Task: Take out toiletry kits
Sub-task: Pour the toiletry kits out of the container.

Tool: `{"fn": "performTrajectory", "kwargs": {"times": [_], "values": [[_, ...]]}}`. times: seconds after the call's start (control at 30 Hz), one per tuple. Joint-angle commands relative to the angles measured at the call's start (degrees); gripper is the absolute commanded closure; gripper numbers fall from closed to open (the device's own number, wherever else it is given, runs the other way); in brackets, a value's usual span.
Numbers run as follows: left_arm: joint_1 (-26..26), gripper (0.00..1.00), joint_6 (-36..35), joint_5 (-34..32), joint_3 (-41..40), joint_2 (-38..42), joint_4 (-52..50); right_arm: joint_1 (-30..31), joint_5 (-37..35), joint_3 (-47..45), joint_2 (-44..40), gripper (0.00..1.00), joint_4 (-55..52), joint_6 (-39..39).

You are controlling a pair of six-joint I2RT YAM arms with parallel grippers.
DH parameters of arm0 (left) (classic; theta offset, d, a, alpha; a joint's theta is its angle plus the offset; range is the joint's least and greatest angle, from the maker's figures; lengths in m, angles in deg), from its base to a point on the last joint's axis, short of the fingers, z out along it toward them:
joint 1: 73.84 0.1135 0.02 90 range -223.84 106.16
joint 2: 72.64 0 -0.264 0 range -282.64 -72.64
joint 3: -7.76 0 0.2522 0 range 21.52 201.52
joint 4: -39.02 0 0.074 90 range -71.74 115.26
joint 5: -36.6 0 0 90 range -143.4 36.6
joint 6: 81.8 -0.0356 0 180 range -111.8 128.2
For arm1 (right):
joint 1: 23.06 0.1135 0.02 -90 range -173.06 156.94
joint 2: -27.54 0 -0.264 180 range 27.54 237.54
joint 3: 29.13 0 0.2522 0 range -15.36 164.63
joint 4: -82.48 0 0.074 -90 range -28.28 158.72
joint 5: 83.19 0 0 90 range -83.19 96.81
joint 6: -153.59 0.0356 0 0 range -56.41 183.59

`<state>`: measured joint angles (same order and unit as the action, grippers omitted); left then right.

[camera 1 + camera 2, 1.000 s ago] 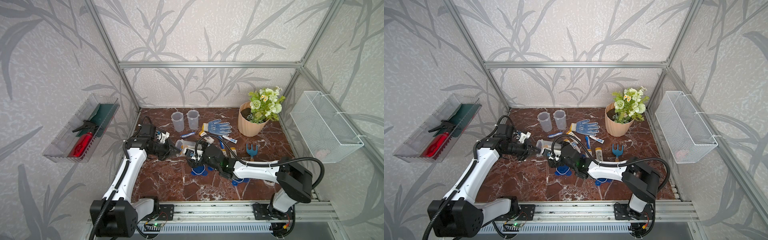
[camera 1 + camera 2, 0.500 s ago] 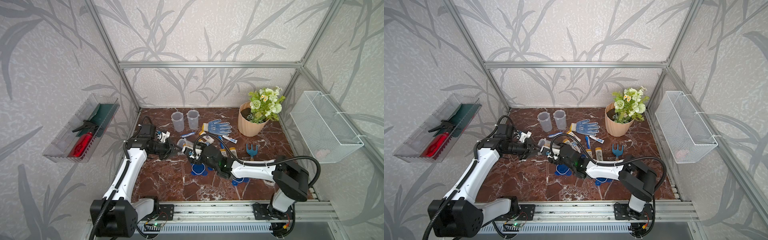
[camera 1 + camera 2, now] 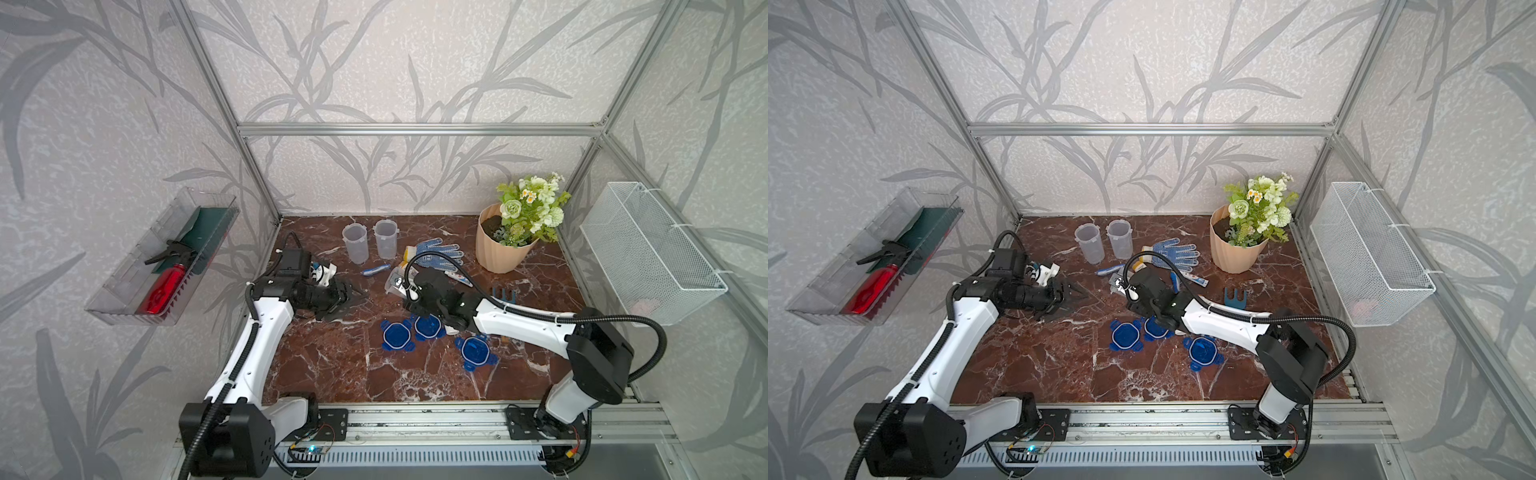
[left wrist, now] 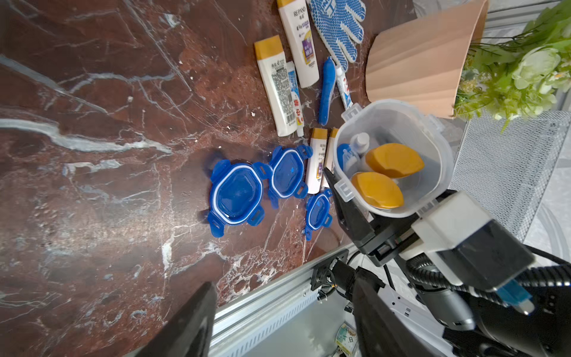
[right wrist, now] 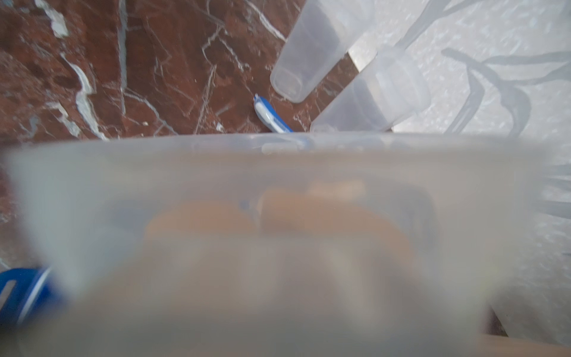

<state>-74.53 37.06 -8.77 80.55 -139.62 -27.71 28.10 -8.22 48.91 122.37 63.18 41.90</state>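
A clear cup point(image 4: 432, 148) is held tilted above the marble floor, with my right gripper point(image 3: 404, 287) closed around it; one dark finger point(image 4: 347, 213) shows beside the rim. Inside it are two gold-capped bottles point(image 4: 391, 160), a small white tube and a blue toothbrush. In the right wrist view the cup point(image 5: 278, 191) fills the frame and hides the jaws. More toiletry kits lie loose on the floor: white bottles point(image 4: 275, 86), a toothbrush point(image 4: 327, 89) and a toothpaste tube point(image 4: 344, 88). My left gripper point(image 4: 282, 287) is open and empty, left of the cup point(image 3: 395, 279).
Three blue lids point(image 3: 397, 336) lie in front of the right arm. Two empty clear cups point(image 3: 354, 243) stand at the back, beside a blue-dotted glove point(image 3: 436, 251), a flower pot point(image 3: 503, 249) and a blue garden tool point(image 3: 503, 296). A wire basket point(image 3: 648, 253) hangs on the right wall.
The left gripper has opened and let go of the cup. The right gripper has closed on the cup and now carries it a little to the right.
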Motion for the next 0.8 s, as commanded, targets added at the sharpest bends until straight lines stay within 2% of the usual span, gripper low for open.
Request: {"fn": "performTrajectory", "kwargs": {"times": [0.0,0.13,0.3,0.57,0.77], "values": [[0.16,0.27,-1.35,-3.97,0.61,0.66,-1.70,-3.73,-1.94,5.24,1.33,0.55,-11.74,2.13],[0.34,0.20,-1.31,-7.20,0.82,1.52,-2.01,-4.58,-8.45,10.00,5.34,0.56,-20.35,-1.24],[0.43,0.18,-1.36,-7.06,0.53,0.96,-1.53,-4.88,-14.50,15.14,9.92,0.56,-30.41,-3.62],[0.51,0.18,-1.24,-6.83,-0.22,0.80,-1.17,-4.93,-17.02,19.30,14.41,0.52,-37.64,-6.23],[0.61,0.18,-0.93,-6.84,-0.48,0.80,-1.00,-4.76,-16.81,26.28,19.82,0.51,-44.35,-7.15]]}}
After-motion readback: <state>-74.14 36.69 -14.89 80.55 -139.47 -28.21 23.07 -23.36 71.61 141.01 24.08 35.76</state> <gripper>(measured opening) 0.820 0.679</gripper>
